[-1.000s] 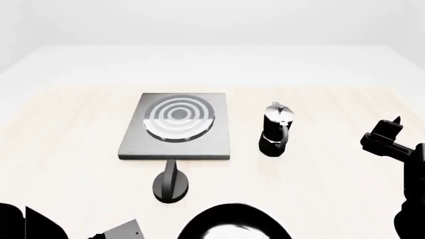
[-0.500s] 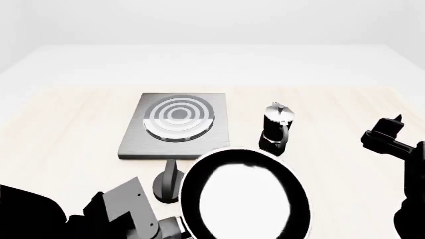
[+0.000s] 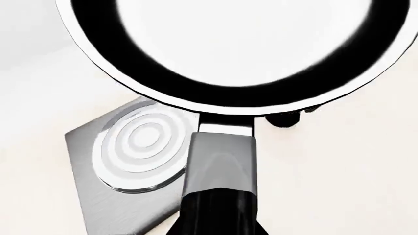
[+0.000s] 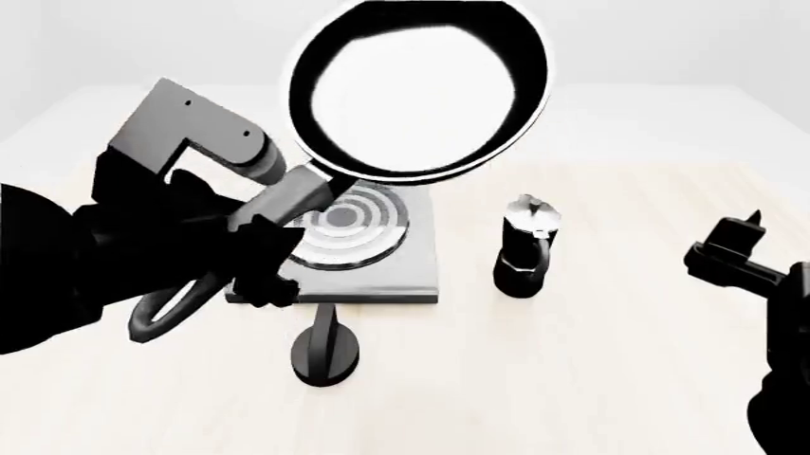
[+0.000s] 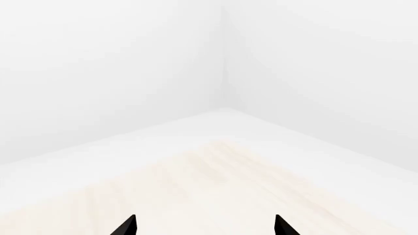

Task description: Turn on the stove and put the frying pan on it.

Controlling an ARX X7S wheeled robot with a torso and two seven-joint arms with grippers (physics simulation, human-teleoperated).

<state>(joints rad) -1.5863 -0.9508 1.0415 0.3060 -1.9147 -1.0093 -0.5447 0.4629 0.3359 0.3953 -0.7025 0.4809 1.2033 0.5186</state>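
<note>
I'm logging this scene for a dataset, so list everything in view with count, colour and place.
frying pan: one, black with pale glossy inside, held in the air above the stove.
stove: one, dark-grey slab with ring burner, mid-table.
knob: one, black, on the table just in front of the stove.
moka pot: one, black, upright to the right of the stove.
table: one, pale wood.
left gripper: one, black, shut on the pan's handle.
right gripper: one, black, open, empty, at the table's right.
</note>
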